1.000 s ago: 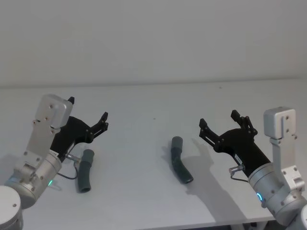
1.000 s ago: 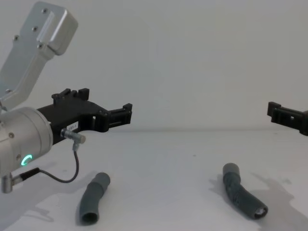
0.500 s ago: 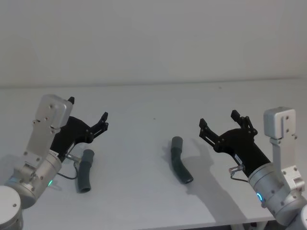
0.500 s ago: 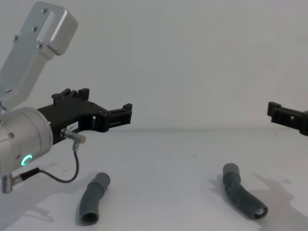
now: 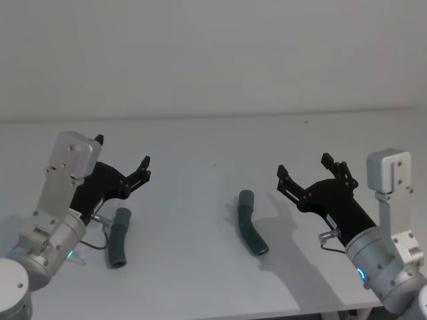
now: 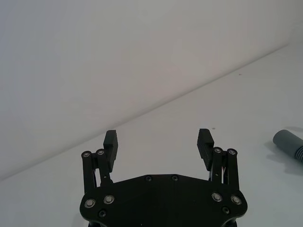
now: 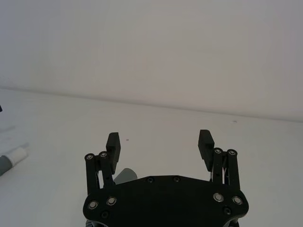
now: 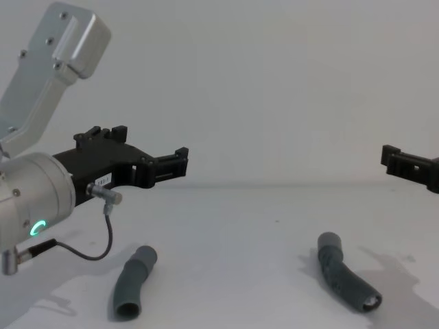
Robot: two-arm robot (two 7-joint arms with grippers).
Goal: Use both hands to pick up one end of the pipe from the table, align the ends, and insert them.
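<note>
Both pipe pieces lie flat on the table (image 5: pixel 200 143), nothing gripping them. The left piece (image 5: pixel 119 237) is near the front-left corner. The right piece (image 5: pixel 250 231) is around mid front edge, well apart from it. The left gripper (image 5: pixel 123 151) is raised just behind its piece, jaws wide, empty. The right gripper (image 5: pixel 304 167) is raised to the right of the other, jaws wide, empty. Near end of the right piece looks white-tipped, but that's hard to confirm.
</note>
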